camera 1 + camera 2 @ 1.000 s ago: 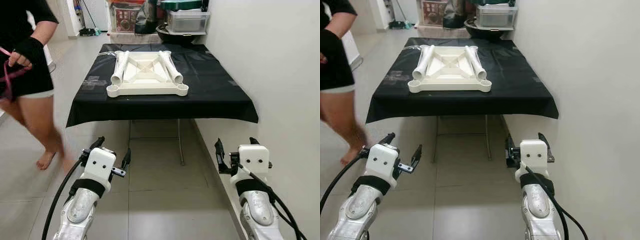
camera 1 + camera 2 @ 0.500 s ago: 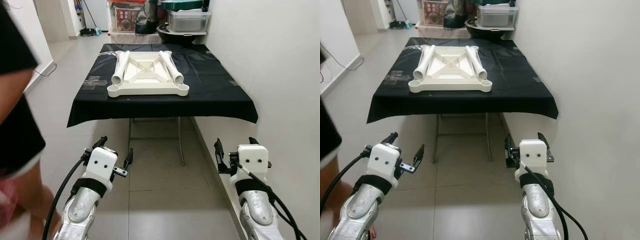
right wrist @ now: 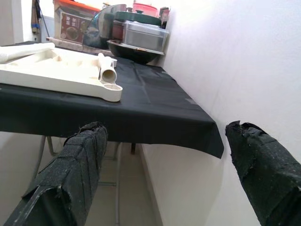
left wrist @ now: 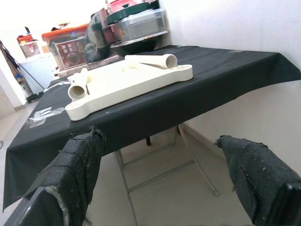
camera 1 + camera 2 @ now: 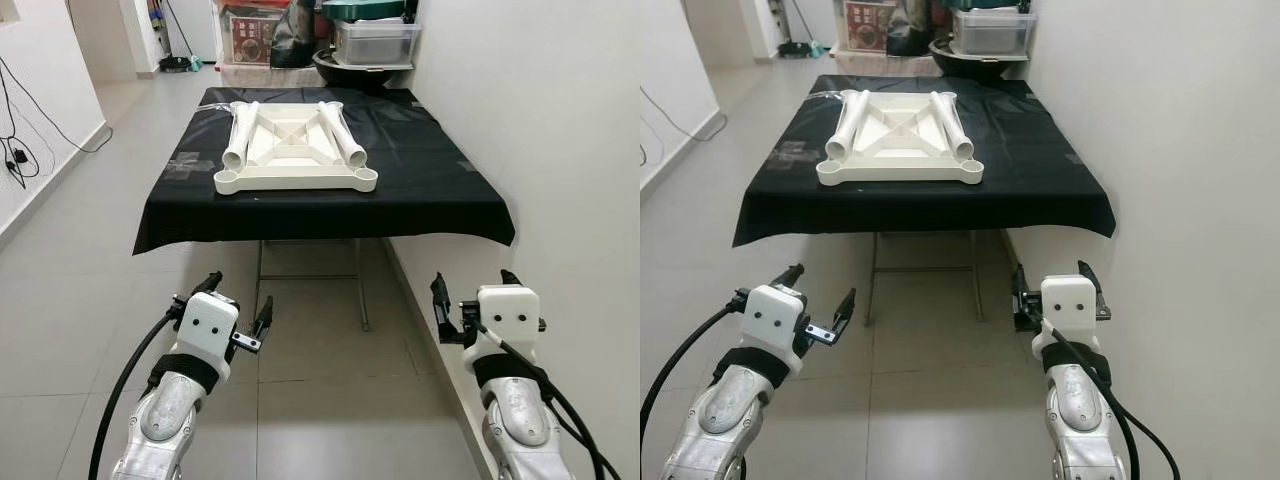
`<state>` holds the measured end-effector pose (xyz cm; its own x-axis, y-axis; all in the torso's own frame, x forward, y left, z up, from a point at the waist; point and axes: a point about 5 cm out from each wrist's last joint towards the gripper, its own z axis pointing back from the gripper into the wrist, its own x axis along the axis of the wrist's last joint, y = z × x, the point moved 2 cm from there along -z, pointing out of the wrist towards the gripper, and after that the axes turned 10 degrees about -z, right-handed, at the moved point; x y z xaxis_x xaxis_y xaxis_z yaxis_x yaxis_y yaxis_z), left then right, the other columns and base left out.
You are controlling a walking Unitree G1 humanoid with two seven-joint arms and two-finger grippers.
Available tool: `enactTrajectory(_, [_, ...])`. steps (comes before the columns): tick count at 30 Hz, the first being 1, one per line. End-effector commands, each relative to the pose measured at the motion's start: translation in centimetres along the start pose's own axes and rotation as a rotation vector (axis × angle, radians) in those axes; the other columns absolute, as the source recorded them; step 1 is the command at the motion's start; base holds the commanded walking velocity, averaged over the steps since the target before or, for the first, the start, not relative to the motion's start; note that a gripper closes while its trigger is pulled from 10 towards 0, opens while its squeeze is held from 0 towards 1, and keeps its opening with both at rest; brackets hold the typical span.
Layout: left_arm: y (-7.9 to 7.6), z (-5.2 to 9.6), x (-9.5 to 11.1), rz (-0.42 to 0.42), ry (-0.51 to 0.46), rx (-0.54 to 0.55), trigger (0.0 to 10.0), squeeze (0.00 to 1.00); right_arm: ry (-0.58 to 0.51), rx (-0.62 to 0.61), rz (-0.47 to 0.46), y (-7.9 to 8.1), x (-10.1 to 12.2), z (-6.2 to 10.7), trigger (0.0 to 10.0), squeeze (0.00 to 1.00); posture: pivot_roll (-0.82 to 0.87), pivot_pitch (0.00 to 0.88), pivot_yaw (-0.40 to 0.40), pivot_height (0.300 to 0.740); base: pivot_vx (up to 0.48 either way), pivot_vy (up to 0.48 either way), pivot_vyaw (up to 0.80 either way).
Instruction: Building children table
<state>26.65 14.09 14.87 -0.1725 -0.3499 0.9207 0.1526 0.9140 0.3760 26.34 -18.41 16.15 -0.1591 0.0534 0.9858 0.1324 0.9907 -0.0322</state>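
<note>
Standing position: robot faces the short end of the worktop (image 5: 440, 190), both arms held just above worktop height over the tiled floor (image 5: 310, 400), well short of the parts.
Worktop: folding frame covered by one black cloth, set against the right-hand wall (image 5: 540, 130); judged to give a contrasting, non-marking assembly surface.
Tabletop panel (image 5: 295, 165): one cream panel lying upside down, ribbed underside up, near the front edge; judged to be inverted so the corner sockets face up for leg fitting.
Corner sockets: two round sockets visible at the near corners; far corners cannot be told.
Legs (image 5: 240, 135): two cream tubes resting on the panel, one along each side, open ends toward the robot; not yet upright in any socket.
Left gripper (image 5: 238, 308): jaws spread apart, empty, pointed at the worktop.
Right gripper (image 5: 470, 300): jaws spread apart, empty, close to the wall.
Background: storage bins (image 5: 375, 40) beyond the far end, count unclear.
Task status: judged at approach stage; no part is held.
</note>
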Motion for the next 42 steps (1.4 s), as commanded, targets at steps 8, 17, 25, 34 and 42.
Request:
enactTrajectory(8, [-0.7, -0.2, 0.7, 0.061, -0.028, -0.027, 10.0, 0.0, -0.013, 0.004, 0.037, -0.1, 0.3, -0.5, 10.0, 0.0, 0.06, 0.0, -0.057, 0.74, 0.172, 0.0, 0.11])
enactTrajectory(17, [-0.6, -0.5, 0.5, 0.069, -0.028, -0.021, 10.0, 0.0, -0.026, 0.007, 0.038, 0.1, 0.6, -0.8, 10.0, 0.0, 0.04, 0.0, -0.054, 0.74, 0.467, 0.0, 0.49])
enactTrajectory(25, [-0.3, -0.8, 0.8, 0.06, -0.042, -0.028, 10.0, 0.0, -0.012, -0.006, 0.045, -0.3, 0.2, -1.3, 10.0, 0.0, 0.06, 0.0, -0.055, 0.74, 0.48, 0.0, 0.0])
enactTrajectory(34, [-0.4, -1.0, 0.8, 0.062, -0.05, -0.028, 10.0, 0.0, -0.012, -0.005, 0.039, -0.3, 0.3, -2.0, 10.0, 0.0, 0.06, 0.0, -0.058, 0.74, 0.48, 0.0, 0.0])
enactTrajectory(42, [0.0, -1.2, 0.6, 0.05, -0.053, -0.028, 10.0, 0.0, -0.018, -0.037, 0.044, -1.0, 0.4, -2.7, 10.0, 0.0, 0.07, 0.0, -0.052, 0.74, 0.48, 0.0, 0.0])
